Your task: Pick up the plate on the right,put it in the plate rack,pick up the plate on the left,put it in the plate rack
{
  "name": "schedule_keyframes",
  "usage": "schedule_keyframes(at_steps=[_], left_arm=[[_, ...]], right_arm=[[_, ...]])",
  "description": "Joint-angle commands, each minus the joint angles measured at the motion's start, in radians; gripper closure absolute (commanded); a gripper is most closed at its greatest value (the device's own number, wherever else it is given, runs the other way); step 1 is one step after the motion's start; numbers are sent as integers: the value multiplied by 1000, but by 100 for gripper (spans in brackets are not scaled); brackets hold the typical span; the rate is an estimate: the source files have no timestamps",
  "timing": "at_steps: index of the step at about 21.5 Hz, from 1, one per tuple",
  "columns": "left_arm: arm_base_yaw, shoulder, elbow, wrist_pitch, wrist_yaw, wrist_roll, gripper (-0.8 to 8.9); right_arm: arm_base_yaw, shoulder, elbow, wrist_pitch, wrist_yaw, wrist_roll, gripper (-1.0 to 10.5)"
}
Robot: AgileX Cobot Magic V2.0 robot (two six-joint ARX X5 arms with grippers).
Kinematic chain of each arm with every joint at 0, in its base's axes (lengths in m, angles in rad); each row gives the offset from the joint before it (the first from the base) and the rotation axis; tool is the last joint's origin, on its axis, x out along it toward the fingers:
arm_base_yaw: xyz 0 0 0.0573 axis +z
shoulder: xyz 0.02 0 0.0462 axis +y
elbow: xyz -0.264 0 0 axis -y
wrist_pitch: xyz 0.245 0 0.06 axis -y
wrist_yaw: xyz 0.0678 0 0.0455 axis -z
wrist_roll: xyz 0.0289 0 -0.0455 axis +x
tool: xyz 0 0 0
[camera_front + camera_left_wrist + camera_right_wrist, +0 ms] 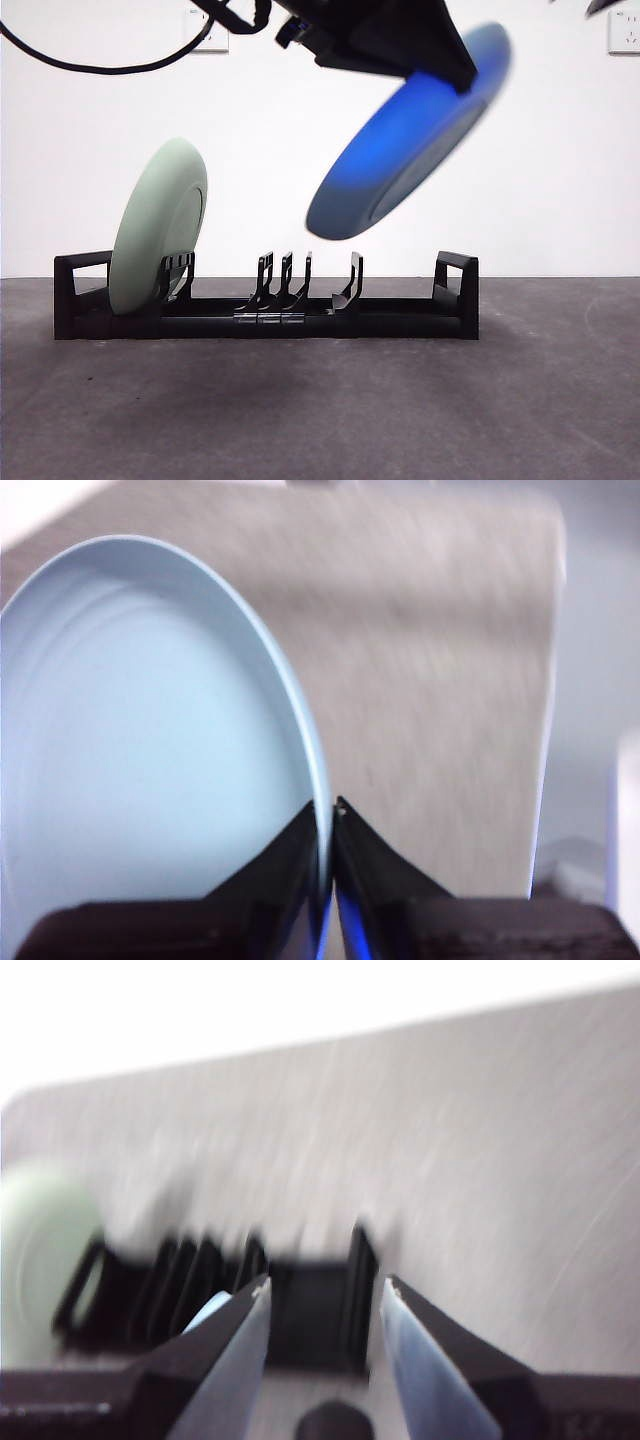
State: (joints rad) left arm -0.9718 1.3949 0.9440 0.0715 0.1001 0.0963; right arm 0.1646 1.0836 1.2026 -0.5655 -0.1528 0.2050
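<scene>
While the pale green round plate (158,228) stands racked at the long black plate rack's (265,318) end, the left gripper (327,820) clamps the blue round plate (408,132) aloft, unplaced; the right gripper (322,1305) gapes empty.

A lab-like test setup. A bare white wall (300,130) with sockets (207,35) stands behind a grey tabletop (320,410). A black cable (90,65) hangs overhead.
</scene>
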Motion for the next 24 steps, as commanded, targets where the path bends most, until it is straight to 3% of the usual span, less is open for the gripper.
schedule_keyframes(at_steps=[1,5,9,15,19,24], left_arm=[[85,4,-6,133,103,-248,823],[239,5,-6,330,178,-459,823],[319,20,-3,444,197,-556,824],[369,85,90,435,249,-569,823],[372,150,182,344,241,-568,823],[372,238,223,338,233,-568,823]], right_arm=[[-13,-29,0,16,6,7,757],[-20,-52,0,15,2,8,757],[-19,-52,0,14,2,15,757],[-19,-52,0,14,2,15,758],[-19,-52,0,11,2,14,758],[-19,-52,0,10,2,14,758]])
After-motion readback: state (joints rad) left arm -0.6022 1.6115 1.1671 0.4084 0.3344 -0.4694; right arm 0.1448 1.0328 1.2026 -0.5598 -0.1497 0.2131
